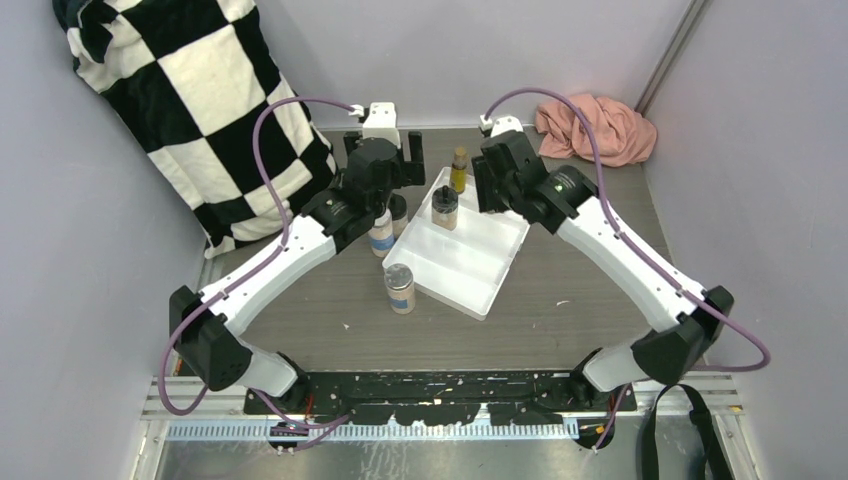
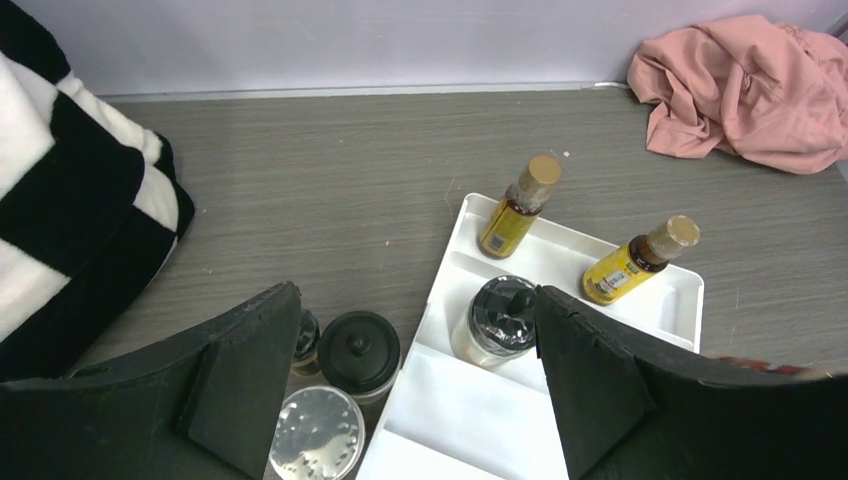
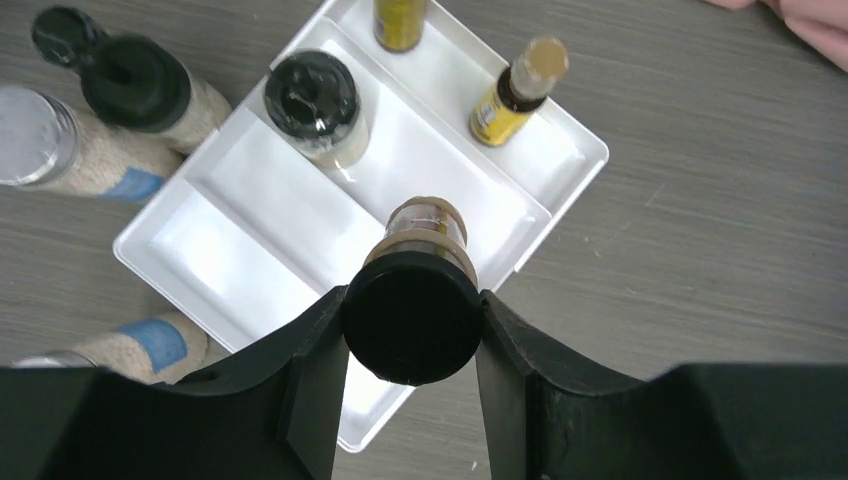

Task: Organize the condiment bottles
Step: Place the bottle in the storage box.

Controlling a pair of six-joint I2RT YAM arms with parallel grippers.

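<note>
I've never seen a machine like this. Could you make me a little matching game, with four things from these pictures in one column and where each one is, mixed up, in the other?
Things
1. pink cloth
2. slim yellow bottles
3. silver-lidded jar
4. brown jar with black cap

Places
A. gripped by the right fingers
B. standing in the far strip of the tray
C. on the table, just off the tray's near-left edge
D. crumpled in the table's far right corner

Pairs: 1-D, 2-B, 3-C, 4-A
</note>
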